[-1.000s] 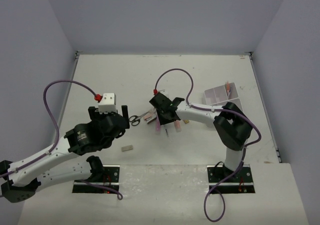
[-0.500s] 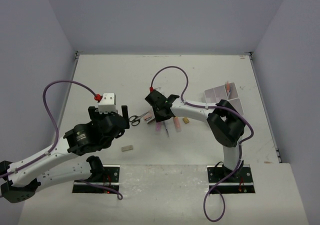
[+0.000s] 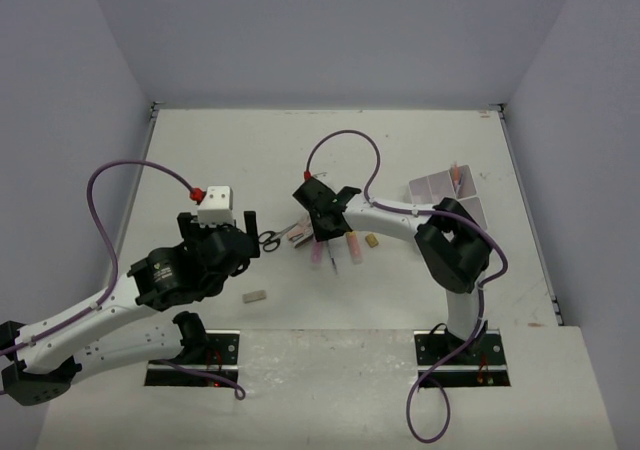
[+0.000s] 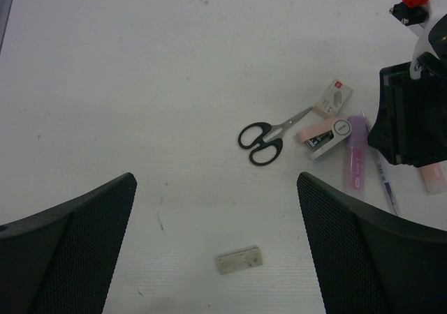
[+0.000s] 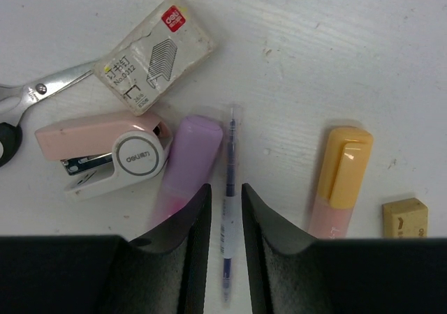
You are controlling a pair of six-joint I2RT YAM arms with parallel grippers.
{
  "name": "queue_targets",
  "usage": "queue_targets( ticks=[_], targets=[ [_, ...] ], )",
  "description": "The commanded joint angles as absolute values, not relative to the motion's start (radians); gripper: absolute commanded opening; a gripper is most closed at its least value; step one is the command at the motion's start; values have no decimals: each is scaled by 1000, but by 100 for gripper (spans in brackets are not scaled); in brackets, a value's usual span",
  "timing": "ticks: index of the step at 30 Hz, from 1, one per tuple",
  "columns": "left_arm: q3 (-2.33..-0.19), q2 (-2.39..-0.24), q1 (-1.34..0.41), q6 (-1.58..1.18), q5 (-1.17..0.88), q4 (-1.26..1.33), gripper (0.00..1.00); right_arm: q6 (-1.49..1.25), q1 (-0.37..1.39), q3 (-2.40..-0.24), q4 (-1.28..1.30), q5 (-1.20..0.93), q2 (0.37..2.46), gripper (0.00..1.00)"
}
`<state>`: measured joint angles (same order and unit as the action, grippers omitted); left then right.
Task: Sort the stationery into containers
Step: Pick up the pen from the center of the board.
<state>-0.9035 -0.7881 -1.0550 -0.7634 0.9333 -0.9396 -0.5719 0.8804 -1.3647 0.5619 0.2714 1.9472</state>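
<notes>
The white divided tray (image 3: 440,192) stands at the right with an orange marker (image 3: 456,178) in it. My right gripper (image 5: 225,188) hangs low over the stationery pile (image 3: 322,232), its jaws a narrow gap apart on either side of a thin blue pen (image 5: 229,160) that lies on the table. A purple marker (image 5: 185,164) lies to the pen's left, a pink marker with an orange cap (image 5: 342,178) and a tan eraser (image 5: 405,216) to its right. Black-handled scissors (image 4: 265,138) lie left of the pile. My left gripper (image 4: 216,181) is wide open high over the table.
A pink and white stapler (image 5: 105,150) and a box of staples (image 5: 154,52) lie against the purple marker and the scissors' blades. The grey eraser (image 3: 254,296) lies alone near the table's front edge. Purple cables arch over both arms.
My right gripper has moved from over the right part of the pile slightly left to the pen, uncovering the orange-capped marker and the tan eraser. The left arm has not moved.
</notes>
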Motion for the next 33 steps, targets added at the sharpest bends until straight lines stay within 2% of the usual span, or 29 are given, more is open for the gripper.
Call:
queue_targets(
  ticks=[1, 20, 25, 31, 33],
  targets=[
    [-918, -793, -1055, -747, 948, -903, 100, -571, 860, -1370, 572, 292, 1940, 26],
    [-914, -798, -1055, -732, 939, -891, 100, -549, 841, -1419, 565, 241, 2047, 24],
    [-913, -798, -1055, -730, 938, -887, 100, -551, 836, -1413, 564, 245, 2053, 17],
    [-913, -798, -1055, -724, 934, -884, 100, -552, 816, -1404, 574, 244, 2037, 0],
    [-912, -795, -1055, -722, 934, -883, 100, -558, 814, -1394, 576, 251, 1995, 0]
  ],
)
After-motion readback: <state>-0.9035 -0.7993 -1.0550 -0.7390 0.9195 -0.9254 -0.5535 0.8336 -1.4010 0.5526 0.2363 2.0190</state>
